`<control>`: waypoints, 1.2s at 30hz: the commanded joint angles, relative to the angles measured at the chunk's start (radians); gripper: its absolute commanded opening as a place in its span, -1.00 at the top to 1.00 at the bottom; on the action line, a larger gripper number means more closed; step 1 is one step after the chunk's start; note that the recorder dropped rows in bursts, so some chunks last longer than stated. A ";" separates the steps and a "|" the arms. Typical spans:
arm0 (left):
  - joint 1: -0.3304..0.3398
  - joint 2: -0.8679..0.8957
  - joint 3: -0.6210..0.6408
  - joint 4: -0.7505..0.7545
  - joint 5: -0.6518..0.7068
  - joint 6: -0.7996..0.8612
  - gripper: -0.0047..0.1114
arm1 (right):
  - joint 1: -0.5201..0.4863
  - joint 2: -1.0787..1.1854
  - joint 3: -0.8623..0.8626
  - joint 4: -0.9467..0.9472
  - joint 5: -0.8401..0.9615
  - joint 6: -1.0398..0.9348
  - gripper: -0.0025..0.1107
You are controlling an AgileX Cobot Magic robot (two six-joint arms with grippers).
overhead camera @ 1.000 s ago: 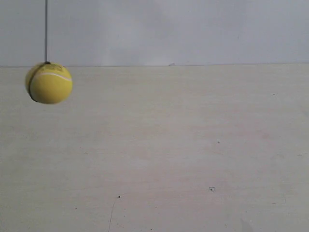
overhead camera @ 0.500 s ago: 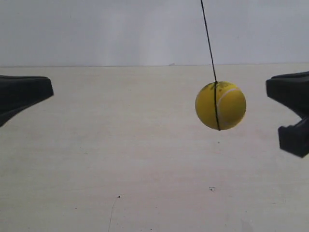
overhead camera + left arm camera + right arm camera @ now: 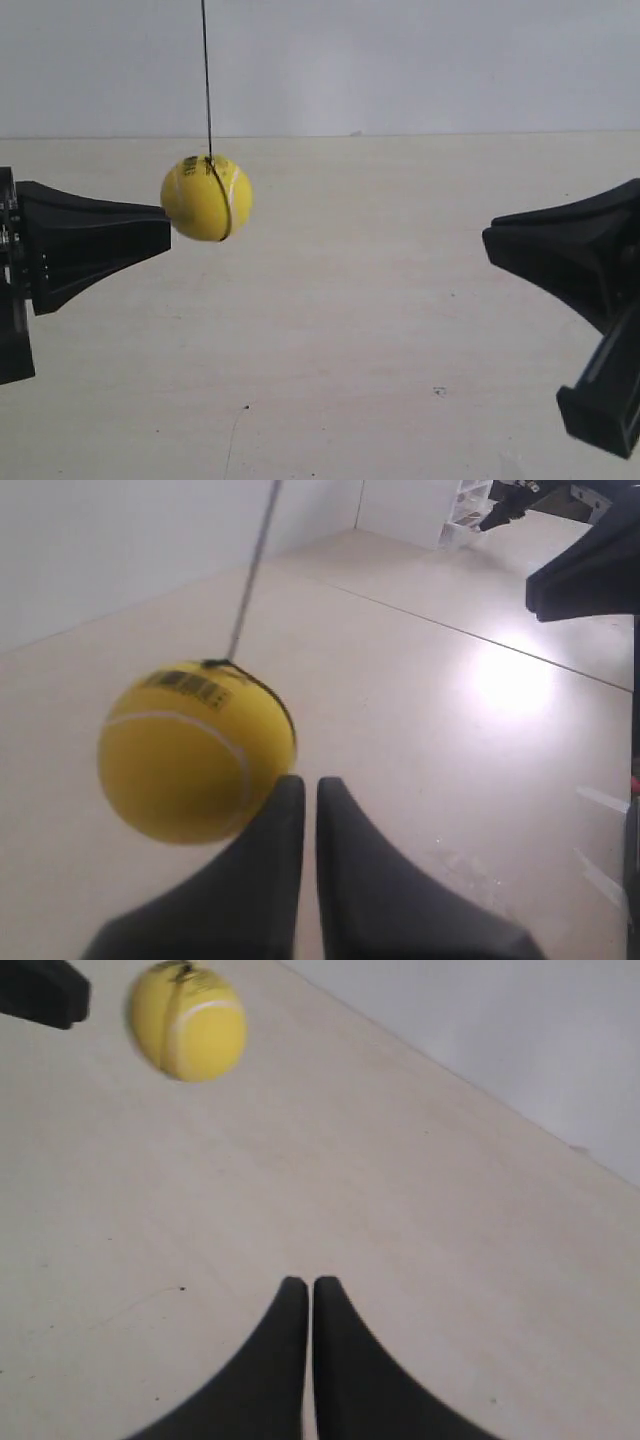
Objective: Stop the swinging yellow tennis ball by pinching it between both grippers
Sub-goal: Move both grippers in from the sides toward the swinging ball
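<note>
The yellow tennis ball is suspended on a thin black string above the pale table, with nothing between it and either arm. It is located at the tip of the left gripper; contact cannot be confirmed. That gripper's fingers are pressed nearly together, with nothing gripped. The right gripper, likewise closed on nothing, is held level and well apart from the ball.

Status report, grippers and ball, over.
Left gripper shut, right gripper shut. Yellow tennis ball hangs by left gripper's tip, far from right gripper; not pinched. Nothing between.
</note>
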 commanded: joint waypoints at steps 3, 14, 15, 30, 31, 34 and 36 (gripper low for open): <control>-0.009 0.042 -0.007 0.000 -0.003 0.011 0.84 | 0.010 0.001 -0.009 0.353 -0.013 -0.367 0.96; -0.009 0.076 -0.007 -0.045 -0.001 0.084 0.84 | 0.010 0.118 -0.036 0.418 -0.067 -0.450 0.96; -0.009 0.076 -0.007 -0.045 -0.001 0.084 0.84 | 0.010 0.155 -0.054 0.418 -0.067 -0.452 0.96; -0.009 0.076 -0.007 -0.038 -0.023 0.091 0.84 | 0.009 0.350 -0.200 0.450 -0.016 -0.440 0.96; -0.009 0.076 -0.007 -0.037 -0.032 0.091 0.84 | 0.006 0.361 -0.200 0.450 -0.025 -0.445 0.96; -0.009 0.076 -0.007 -0.025 -0.033 0.088 0.84 | -0.051 0.369 -0.217 0.469 -0.053 -0.445 0.96; -0.009 0.076 -0.007 -0.025 -0.033 0.088 0.84 | -0.120 0.369 -0.231 0.511 -0.059 -0.448 0.96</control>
